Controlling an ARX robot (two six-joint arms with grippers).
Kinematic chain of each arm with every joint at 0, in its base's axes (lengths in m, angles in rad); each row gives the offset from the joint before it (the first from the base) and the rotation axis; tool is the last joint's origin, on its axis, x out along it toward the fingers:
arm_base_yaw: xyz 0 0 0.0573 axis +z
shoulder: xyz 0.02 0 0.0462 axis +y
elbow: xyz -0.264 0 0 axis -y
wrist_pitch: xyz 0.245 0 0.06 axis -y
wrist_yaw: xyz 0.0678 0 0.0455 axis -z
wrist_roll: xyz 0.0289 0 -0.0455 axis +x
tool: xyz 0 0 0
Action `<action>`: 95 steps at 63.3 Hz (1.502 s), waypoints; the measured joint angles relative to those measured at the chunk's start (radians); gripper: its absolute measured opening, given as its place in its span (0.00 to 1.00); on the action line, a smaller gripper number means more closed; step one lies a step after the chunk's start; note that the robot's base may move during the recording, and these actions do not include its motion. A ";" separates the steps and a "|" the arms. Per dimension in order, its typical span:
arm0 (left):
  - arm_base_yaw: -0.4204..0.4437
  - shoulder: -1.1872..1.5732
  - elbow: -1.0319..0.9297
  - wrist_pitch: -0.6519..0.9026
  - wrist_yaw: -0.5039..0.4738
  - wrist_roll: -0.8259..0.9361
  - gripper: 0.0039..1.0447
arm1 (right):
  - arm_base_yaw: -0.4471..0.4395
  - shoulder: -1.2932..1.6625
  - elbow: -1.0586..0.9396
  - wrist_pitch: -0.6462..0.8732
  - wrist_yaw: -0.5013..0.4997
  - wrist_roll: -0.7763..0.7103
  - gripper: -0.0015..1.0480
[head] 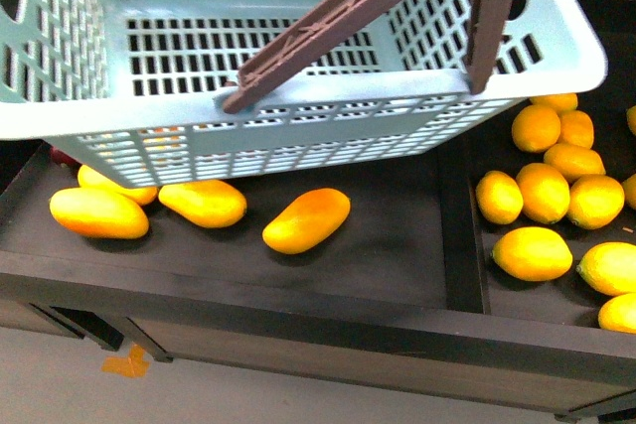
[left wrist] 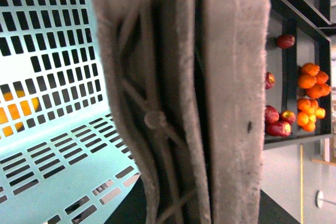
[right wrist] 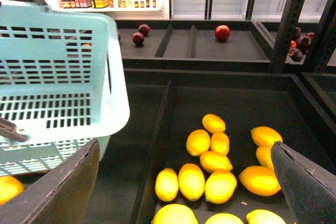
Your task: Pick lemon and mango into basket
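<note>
1. Below the right claw (right wrist: 185,145), yellow fruit clusters in a dark tray (right wrist: 173,103); one lemon (right wrist: 191,181) lies almost straight under it.
2. Step: lemon pick, not begun. No fruit seen inside the basket (head: 298,121).
3. Right claw: fingers wide apart, empty, hovering above the cluster and tilted down.
4. Left claw: not visible. The basket handles (left wrist: 152,119) fill its camera and the basket hangs clear, so I judge it clamped on them.
5. Next: descend, centre on that lemon, avoid neighbours.
6. Mango: several in the tray section under the basket.
</note>
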 joint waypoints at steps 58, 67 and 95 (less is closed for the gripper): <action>-0.014 -0.007 -0.041 0.036 0.005 -0.019 0.16 | -0.511 1.453 0.493 0.364 -0.142 -0.074 0.92; -0.014 -0.007 -0.041 0.036 0.003 -0.019 0.16 | -0.488 1.751 0.679 0.351 -0.113 0.048 0.92; -0.015 -0.007 -0.041 0.036 0.003 -0.019 0.16 | -0.377 2.304 1.272 0.107 0.080 0.544 0.92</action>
